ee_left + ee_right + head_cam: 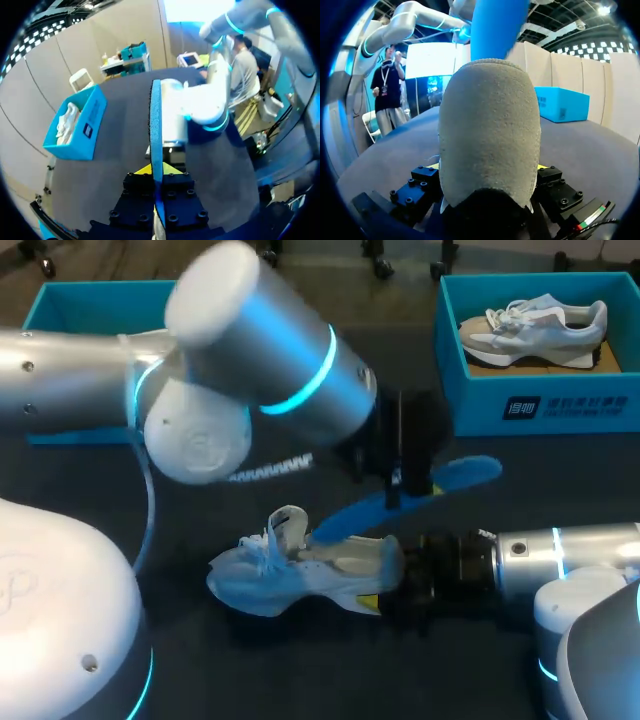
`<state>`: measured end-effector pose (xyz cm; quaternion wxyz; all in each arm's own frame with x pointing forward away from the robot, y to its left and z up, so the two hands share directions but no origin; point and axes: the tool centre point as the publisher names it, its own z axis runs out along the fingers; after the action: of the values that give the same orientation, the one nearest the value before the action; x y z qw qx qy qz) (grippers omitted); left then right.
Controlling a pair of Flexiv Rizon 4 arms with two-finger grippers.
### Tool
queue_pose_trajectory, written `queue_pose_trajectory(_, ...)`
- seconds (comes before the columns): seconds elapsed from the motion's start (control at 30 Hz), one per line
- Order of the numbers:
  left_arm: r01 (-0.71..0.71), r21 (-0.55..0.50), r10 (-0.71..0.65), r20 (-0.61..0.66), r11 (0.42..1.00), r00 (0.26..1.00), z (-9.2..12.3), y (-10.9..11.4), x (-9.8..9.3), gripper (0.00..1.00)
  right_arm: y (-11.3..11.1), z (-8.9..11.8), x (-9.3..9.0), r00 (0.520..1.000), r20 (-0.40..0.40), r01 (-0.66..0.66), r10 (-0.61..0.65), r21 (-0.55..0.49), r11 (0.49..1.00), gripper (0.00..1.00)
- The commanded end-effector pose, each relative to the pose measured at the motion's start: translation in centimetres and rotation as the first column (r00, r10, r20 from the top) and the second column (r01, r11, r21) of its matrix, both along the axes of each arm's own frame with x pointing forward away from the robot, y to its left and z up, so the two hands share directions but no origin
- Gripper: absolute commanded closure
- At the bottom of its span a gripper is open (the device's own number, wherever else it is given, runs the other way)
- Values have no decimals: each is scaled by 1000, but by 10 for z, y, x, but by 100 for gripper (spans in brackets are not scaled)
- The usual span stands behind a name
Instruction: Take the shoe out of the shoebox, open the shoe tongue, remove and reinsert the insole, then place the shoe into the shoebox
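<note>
A white and grey shoe (pixel 300 565) stands on its sole on the dark table, toe toward my left. My right gripper (pixel 388 585) comes in from the right and is shut on its heel; in the right wrist view the grey heel (pixel 490 135) fills the space between the fingers. A blue insole (pixel 400 502) slants just above the shoe's opening, its lower end close to the collar. My left gripper (pixel 405 478) is shut on the insole. In the left wrist view the insole (pixel 155 125) stands edge-on between the yellow tips of that gripper (pixel 156 172).
A blue shoebox (pixel 545 400) at the back right holds a second shoe (pixel 535 328). Another blue box (pixel 80 305) stands at the back left, partly hidden by my left arm, which spans the table's middle.
</note>
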<state>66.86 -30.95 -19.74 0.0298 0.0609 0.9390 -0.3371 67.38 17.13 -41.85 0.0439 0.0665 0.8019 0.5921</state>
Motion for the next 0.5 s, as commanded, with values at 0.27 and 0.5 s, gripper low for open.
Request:
queue_pose_trajectory(0.27, 165, -114, -180, -140, 980, 974, 93, 0, -7, 100, 1, 1, 0, 1000, -1, 0, 0, -4, 1000, 100)
queue_pose_trajectory(0.5, 165, -114, -180, -140, 980, 974, 93, 0, -7, 100, 1, 1, 0, 1000, -1, 0, 0, -4, 1000, 100)
